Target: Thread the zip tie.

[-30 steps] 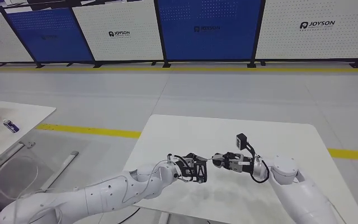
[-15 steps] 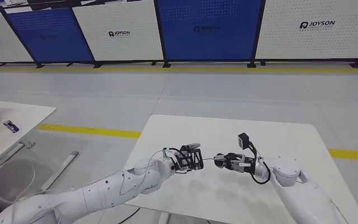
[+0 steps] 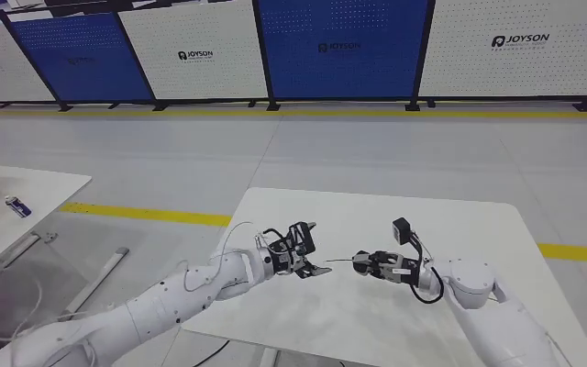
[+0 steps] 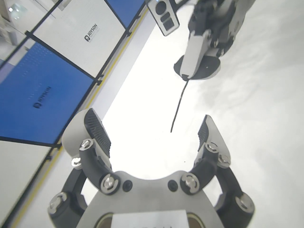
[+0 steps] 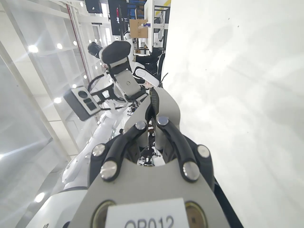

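Change: left gripper point(image 4: 149, 125) has drawn back from the tie point(image 4: 179, 105), toward the table's point(image 3: 367, 209) left edge.
Tie: juts from the right gripper point(image 4: 188, 75) over mid-table, tip free.
Grippers: right pinches the tie; left spread, empty.
Handling: likely light, springy, slick; grasp near the tip.
Hidden: the tie's head; the pinched end is covered.

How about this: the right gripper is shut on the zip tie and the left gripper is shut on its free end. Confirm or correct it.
Wrong on the left gripper: it is open, the free end ungripped. The right gripper is shut on the zip tie, as stated. The left wrist view shows it.
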Motion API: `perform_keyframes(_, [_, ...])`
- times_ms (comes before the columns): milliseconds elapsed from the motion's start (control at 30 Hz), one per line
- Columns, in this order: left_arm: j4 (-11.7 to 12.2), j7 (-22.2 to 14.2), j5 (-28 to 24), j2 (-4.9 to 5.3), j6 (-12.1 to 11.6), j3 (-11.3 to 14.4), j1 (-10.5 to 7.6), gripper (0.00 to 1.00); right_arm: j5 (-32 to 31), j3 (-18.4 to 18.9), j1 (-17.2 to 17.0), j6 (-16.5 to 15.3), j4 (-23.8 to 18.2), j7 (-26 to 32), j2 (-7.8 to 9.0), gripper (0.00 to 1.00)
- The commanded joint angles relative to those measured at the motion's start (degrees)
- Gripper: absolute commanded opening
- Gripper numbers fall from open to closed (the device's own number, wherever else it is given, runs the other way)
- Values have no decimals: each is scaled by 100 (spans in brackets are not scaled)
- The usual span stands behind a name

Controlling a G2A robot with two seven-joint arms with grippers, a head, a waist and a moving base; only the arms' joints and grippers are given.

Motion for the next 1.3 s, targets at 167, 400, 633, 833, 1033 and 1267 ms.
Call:
perform_keyframes(167, [160, -446, -2178, 161, -266, 6, 44, 100, -673, 149, -247, -891, -371, -195, 101, 0])
perform_keyframes(400, [170, -918, -2885, 230, -266, 258, -182, 100, -615, 150, -256, -902, -378, -105, 102, 0])
perform_keyframes(633, [-43, -937, -3548, 194, -266, 212, -96, 100, -755, 181, -320, -1092, -489, -348, 110, 0])
perform_keyframes(833, [-116, -1618, -5372, 272, -266, -22, -171, 100, -888, 311, -376, -2034, -390, -348, 146, 0])
perform_keyframes(1033, [143, -2994, -6780, 266, -266, -476, -139, 100, -1014, 429, -495, -2168, -779, -350, 173, 0])
perform_keyframes(1267, [767, -4557, -8059, -192, -266, -1137, 217, 100, -996, 641, -703, -2168, -1044, -395, 189, 0])
